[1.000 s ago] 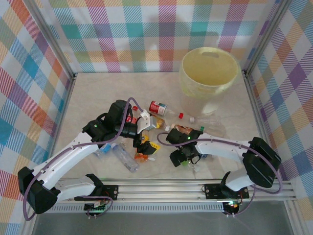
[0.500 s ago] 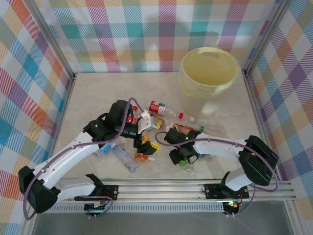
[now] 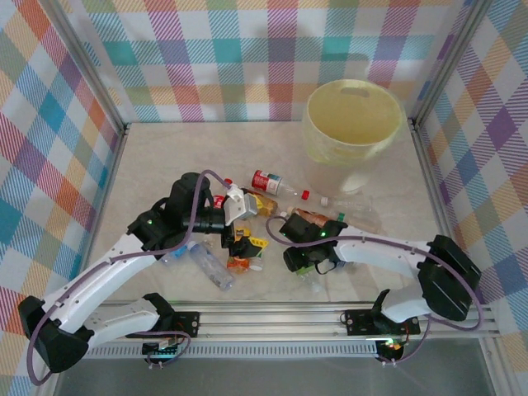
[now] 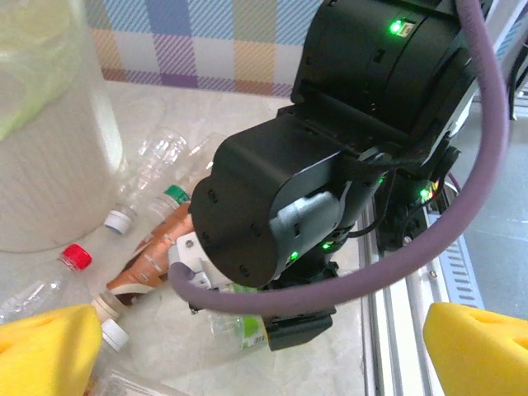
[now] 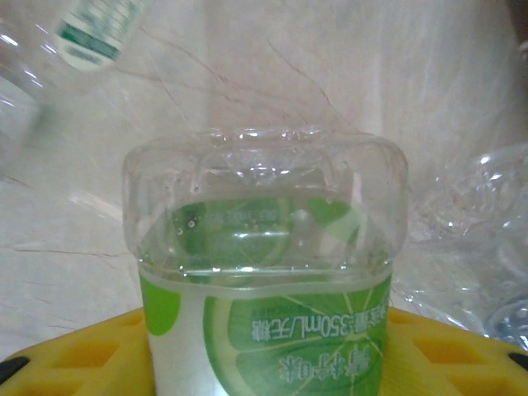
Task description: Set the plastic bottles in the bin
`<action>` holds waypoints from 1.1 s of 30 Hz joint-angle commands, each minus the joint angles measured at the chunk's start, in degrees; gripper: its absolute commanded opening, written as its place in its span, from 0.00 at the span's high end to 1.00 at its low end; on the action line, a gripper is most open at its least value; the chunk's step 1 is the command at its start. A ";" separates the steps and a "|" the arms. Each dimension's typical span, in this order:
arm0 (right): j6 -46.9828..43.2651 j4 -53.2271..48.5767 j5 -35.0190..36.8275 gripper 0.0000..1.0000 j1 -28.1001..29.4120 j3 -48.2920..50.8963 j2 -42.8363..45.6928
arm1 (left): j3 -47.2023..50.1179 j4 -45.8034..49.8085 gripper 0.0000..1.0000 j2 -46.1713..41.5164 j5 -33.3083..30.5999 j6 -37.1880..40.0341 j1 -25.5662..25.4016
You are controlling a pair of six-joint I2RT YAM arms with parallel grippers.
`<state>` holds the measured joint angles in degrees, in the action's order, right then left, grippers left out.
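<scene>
Right gripper (image 3: 311,266) clenched on green-labelled bottle (image 5: 264,247)

Yellow foam pads (image 5: 74,356) press both sides of the clear, glossy, rounded-square bottle, low over the marbled table (image 3: 165,165), presumably to lift it. Left gripper (image 3: 243,250) spread wide, empty. The smooth pale yellow bin (image 3: 318,140) stands far right, well apart

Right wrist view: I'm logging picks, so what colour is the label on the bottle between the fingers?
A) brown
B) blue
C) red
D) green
D: the bottle between the yellow fingers wears a green label with a lime-slice picture.
</scene>
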<state>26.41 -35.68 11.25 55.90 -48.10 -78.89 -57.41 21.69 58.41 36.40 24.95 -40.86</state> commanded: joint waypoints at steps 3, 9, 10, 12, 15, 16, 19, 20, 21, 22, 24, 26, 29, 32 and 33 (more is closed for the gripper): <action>0.62 2.89 -2.41 0.44 -2.10 -2.15 4.94 | 1.74 -4.00 0.00 -1.45 -1.63 -1.51 -0.88; -1.28 3.78 -4.55 0.45 -5.93 -5.64 10.04 | 5.13 -10.76 0.00 -4.51 -5.77 -4.61 -0.84; -1.71 3.78 -4.65 0.45 -6.67 -6.55 10.65 | 5.29 -11.27 0.00 -4.69 -5.96 -4.82 -0.86; -2.86 3.85 -4.56 0.45 -8.23 -8.57 11.93 | 5.66 -12.11 0.00 -4.69 -5.88 -5.46 -0.84; -5.12 4.12 -4.56 0.45 -11.10 -12.08 13.51 | 6.63 -14.49 0.00 -4.46 -5.94 -7.25 -0.86; -6.05 4.24 -4.63 0.45 -12.18 -13.53 13.83 | 7.18 -15.93 0.00 -4.44 -6.00 -8.25 -0.87; -8.86 4.09 -5.61 0.44 -15.34 -18.22 13.64 | 8.40 -20.89 0.00 -4.96 -7.57 -12.71 -0.93; -9.65 4.13 -5.74 0.44 -16.12 -19.66 13.32 | 8.85 -22.44 0.00 -5.47 -8.60 -14.14 -0.97; -10.79 4.24 -5.64 0.44 -16.79 -21.30 13.02 | 9.42 -24.53 0.00 -5.97 -10.08 -15.86 -0.93; -11.91 4.54 -5.35 0.44 -17.48 -22.97 12.57 | 10.13 -26.29 0.00 -6.63 -11.66 -17.38 -0.95; -13.97 4.87 -4.26 0.45 -18.72 -26.22 11.49 | 11.40 -28.22 0.00 -7.76 -14.09 -18.77 -0.95; -15.50 5.09 -3.41 0.45 -20.40 -29.77 10.08 | 12.80 -29.15 0.00 -8.95 -15.51 -19.52 -0.94; -17.37 6.21 -2.56 0.45 -22.80 -34.57 7.97 | 15.16 -29.98 0.00 -10.82 -15.76 -20.03 -0.97; -18.70 6.64 0.04 0.45 -24.87 -39.71 5.01 | 19.04 -34.63 0.00 -12.39 -17.49 -22.09 -0.93; -18.94 6.69 0.27 0.45 -25.49 -41.36 4.09 | 19.93 -35.92 0.00 -12.61 -17.34 -22.55 -0.95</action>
<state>10.57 -31.48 9.04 31.83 -85.34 -72.88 -40.05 -7.86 46.78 20.91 5.26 -41.19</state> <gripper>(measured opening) 0.551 0.999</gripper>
